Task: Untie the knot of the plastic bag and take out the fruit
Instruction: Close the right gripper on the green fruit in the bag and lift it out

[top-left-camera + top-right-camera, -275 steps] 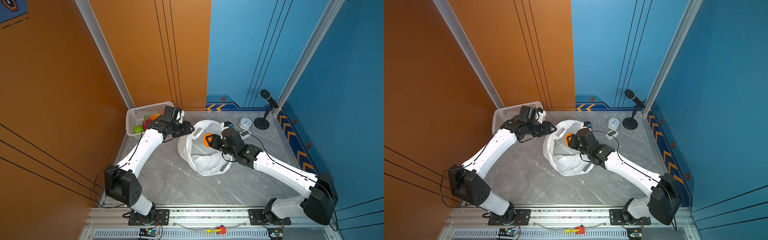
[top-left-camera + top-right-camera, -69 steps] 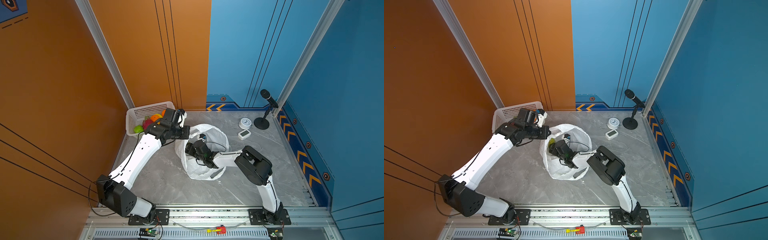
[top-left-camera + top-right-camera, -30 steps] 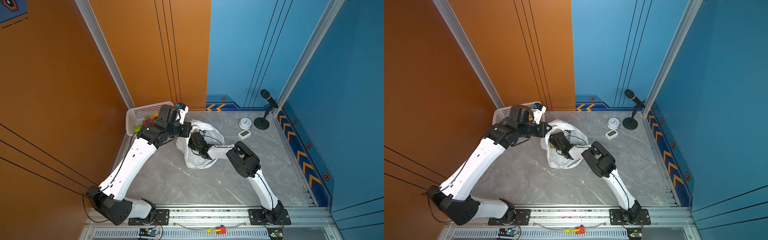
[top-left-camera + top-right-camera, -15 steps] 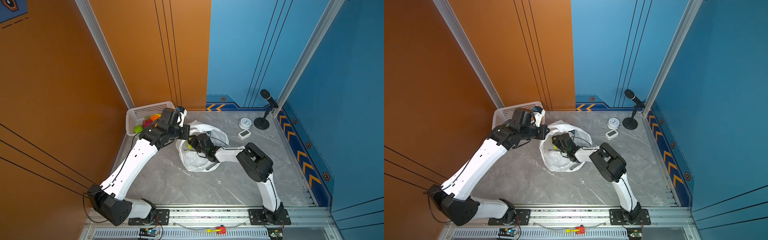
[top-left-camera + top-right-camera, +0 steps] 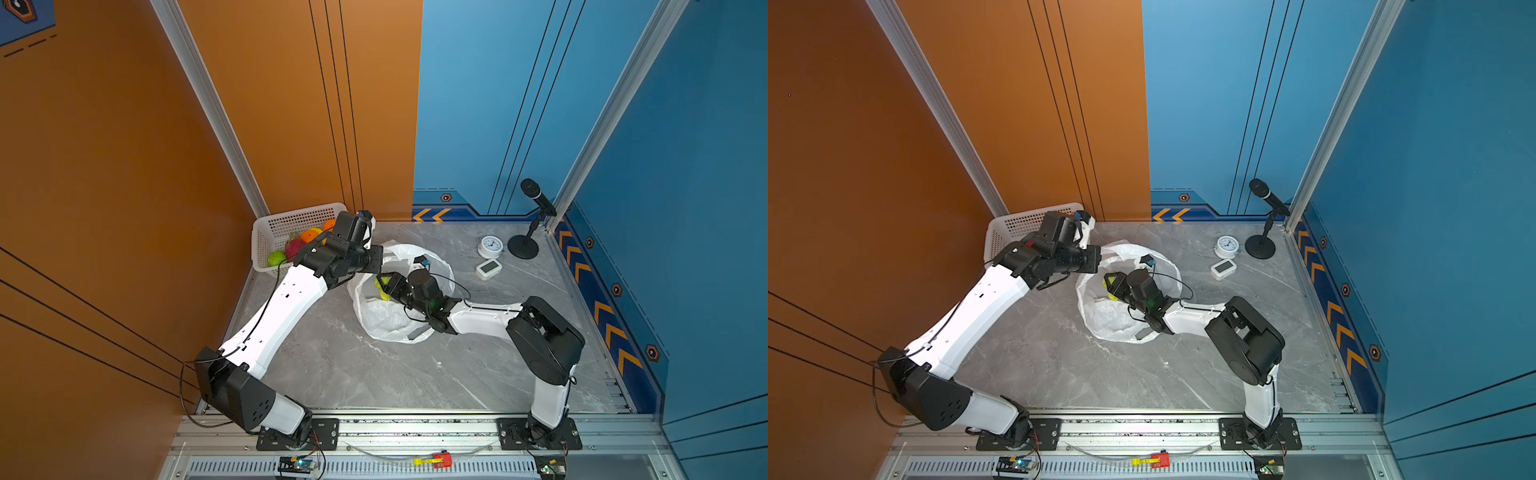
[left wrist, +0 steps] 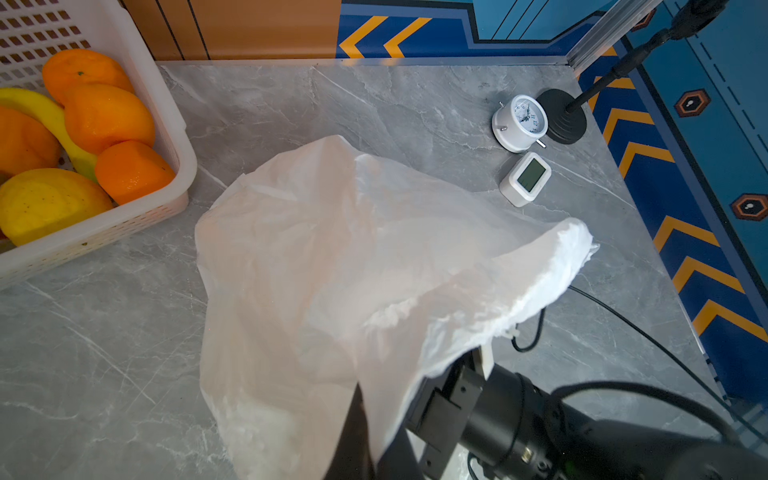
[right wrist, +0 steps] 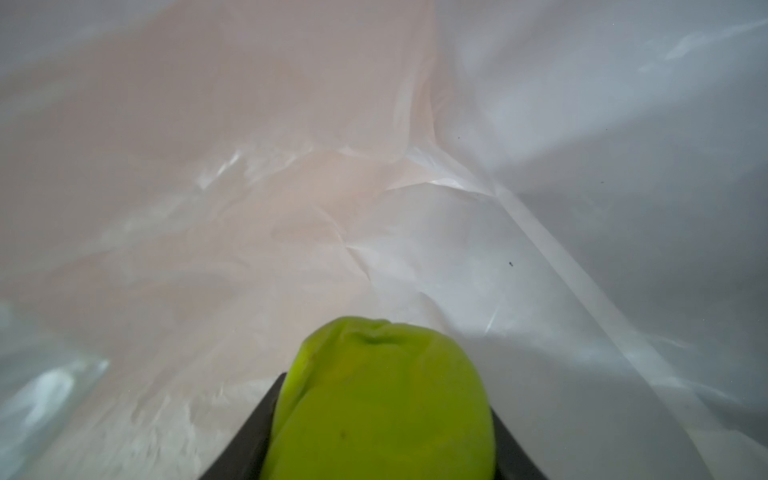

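Fingers (image 7: pixel 253 424) of right gripper (image 5: pixel 382 286) clamped on green fruit (image 7: pixel 382 399), lengthwise between them, dimple outward; left gripper (image 6: pixel 355 415) pinching plastic bag (image 6: pixel 332 257).

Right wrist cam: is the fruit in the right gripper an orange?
No, the fruit clamped in the right gripper is green, with the white plastic bag all around it.

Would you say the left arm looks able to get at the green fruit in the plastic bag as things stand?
Probably not: the left claw is shut on the rim of the plastic bag, holding it up, and the green fruit sits gripped in the right claw inside the bag.
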